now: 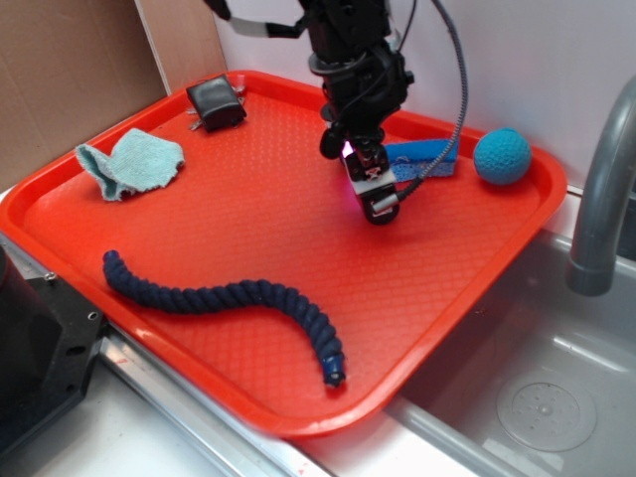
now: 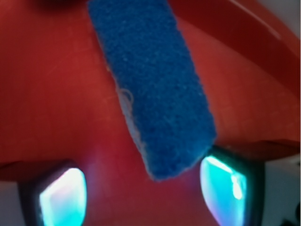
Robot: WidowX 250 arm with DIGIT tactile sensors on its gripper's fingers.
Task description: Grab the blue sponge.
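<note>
The blue sponge (image 1: pixel 425 158) lies flat on the red tray (image 1: pixel 248 199) near its far right rim, partly hidden behind my gripper. In the wrist view the sponge (image 2: pixel 153 89) runs from the top down to between my fingers, its near end close to the right pad (image 2: pixel 223 186). My gripper (image 1: pixel 373 189) hangs low over the tray just left of the sponge, jaws open and empty. In the wrist view the gripper (image 2: pixel 143 193) shows wide-apart glowing pads with the sponge's near end between them.
A round teal crocheted ball (image 1: pixel 502 156) sits right of the sponge. A pale teal rag (image 1: pixel 134 161) and a black clip (image 1: pixel 216 102) lie at the far left. A dark blue rope (image 1: pixel 229 303) curves along the front. A sink (image 1: pixel 537 397) and grey faucet (image 1: pixel 601 189) stand to the right.
</note>
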